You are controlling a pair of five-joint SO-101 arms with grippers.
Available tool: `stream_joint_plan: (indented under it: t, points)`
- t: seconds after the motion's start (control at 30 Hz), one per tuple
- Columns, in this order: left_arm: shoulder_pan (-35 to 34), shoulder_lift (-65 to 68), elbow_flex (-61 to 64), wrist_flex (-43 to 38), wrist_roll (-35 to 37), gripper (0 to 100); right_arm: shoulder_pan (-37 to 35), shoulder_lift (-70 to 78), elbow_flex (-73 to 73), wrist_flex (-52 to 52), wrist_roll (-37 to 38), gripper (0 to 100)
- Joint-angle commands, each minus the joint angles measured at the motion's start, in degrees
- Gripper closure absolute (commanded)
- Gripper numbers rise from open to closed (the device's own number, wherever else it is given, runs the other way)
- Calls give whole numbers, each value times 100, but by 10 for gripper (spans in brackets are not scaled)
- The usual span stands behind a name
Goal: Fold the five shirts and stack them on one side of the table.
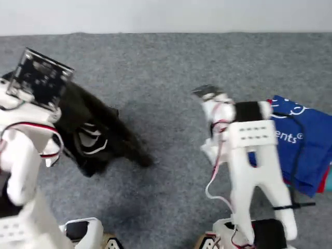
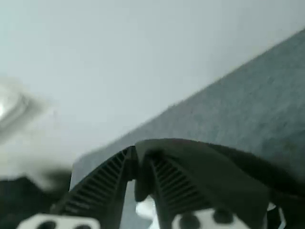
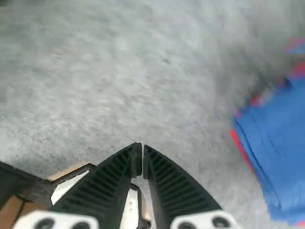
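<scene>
A black shirt with white markings hangs bunched above the grey table at the left. My left gripper is shut on a fold of this black shirt, raised and facing the pale wall. A folded blue shirt with white print lies at the table's right edge on top of a red one. My right gripper is shut and holds nothing, hovering over bare table left of the blue pile. In the right wrist view its tips meet, with the blue shirt off to one side.
Grey felt-like table surface stretches between the arms and back to the pale wall. The left arm's camera board sticks up at the far left. Both arm bases stand at the near edge.
</scene>
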Motion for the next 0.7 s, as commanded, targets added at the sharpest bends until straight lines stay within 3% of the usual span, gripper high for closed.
stream_joint_plan:
  t: [0.0, 0.2, 0.43, 0.67]
  points:
    - [-782, -79, 453, 26, 35, 987, -901, 31, -79, -251, -70, 990]
    - [-1468, -79, 1631, -334, 35, 987, -1833, 602, -88, -822, -26, 982]
    - [-1626, -79, 3292, -1310, 35, 987, -2923, 1174, -633, -840, -70, 762]
    - [-1829, -79, 4382, -2101, 35, 987, -3829, 1947, -1776, -822, -70, 756]
